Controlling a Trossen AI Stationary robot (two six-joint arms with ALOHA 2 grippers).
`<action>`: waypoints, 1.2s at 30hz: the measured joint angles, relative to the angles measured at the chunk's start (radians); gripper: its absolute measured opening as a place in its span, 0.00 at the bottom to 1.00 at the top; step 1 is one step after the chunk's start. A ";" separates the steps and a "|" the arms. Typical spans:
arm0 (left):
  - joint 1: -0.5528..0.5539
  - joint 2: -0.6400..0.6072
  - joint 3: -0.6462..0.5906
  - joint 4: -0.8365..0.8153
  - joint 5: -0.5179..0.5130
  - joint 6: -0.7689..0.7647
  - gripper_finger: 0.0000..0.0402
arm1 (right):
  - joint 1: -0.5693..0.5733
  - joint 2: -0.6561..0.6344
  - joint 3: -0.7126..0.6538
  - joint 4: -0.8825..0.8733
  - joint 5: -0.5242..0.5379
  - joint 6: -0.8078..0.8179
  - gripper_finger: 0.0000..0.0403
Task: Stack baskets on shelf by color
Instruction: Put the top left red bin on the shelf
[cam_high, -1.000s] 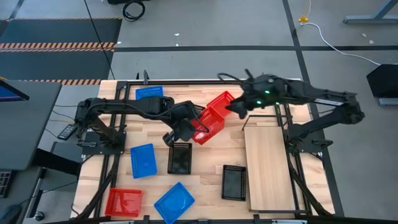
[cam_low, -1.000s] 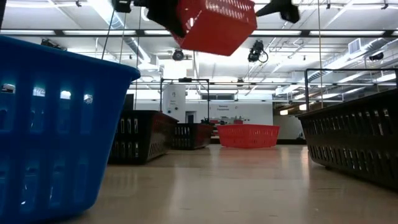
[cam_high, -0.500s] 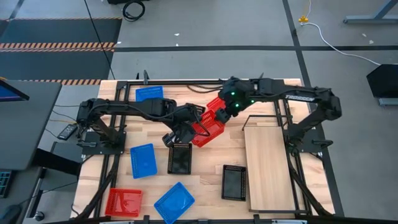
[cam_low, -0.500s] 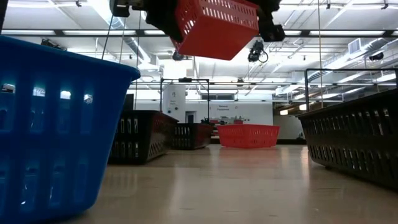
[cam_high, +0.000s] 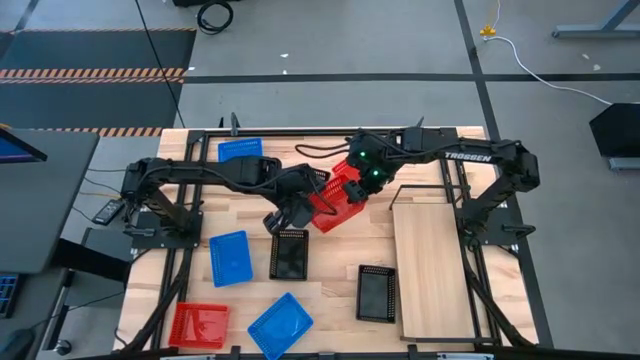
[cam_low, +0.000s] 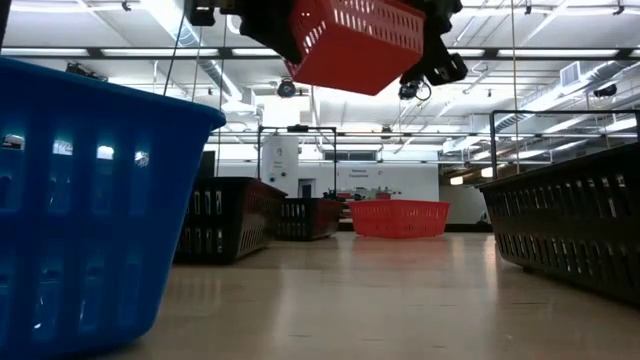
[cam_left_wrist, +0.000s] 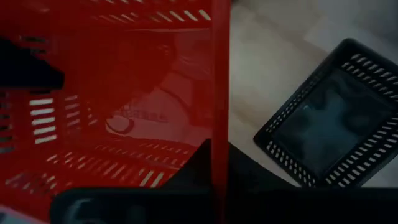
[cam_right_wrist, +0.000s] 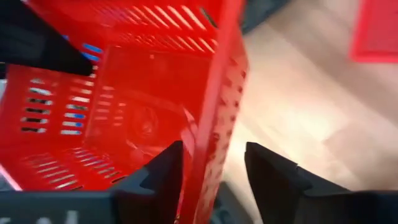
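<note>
An industrial lab hall: exposed ceiling ducts (cam_low: 190, 45), concrete floor (cam_high: 330, 60)

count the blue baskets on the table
3: one at the table's far edge, one beside the left arm's base, one at the near edge. None looks hidden.

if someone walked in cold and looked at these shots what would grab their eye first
The red basket held tilted in the air above the middle of the table, with the left gripper shut on its rim from one side and the right gripper open astride the opposite rim. Next, the bare pale shelf lying along the right side of the table, and the huge blue basket filling the near left of the low view.
</note>
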 joint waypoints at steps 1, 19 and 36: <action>0.000 0.000 0.000 0.008 -0.013 -0.015 0.07 | 0.000 -0.004 0.000 -0.015 0.011 -0.013 0.38; 0.000 -0.100 0.001 0.117 -0.078 -0.267 0.38 | -0.012 -0.036 -0.001 -0.165 0.046 -0.126 0.02; 0.114 -0.160 0.000 0.208 -0.001 -0.712 0.38 | 0.278 -0.343 -0.048 -0.484 0.376 0.515 0.01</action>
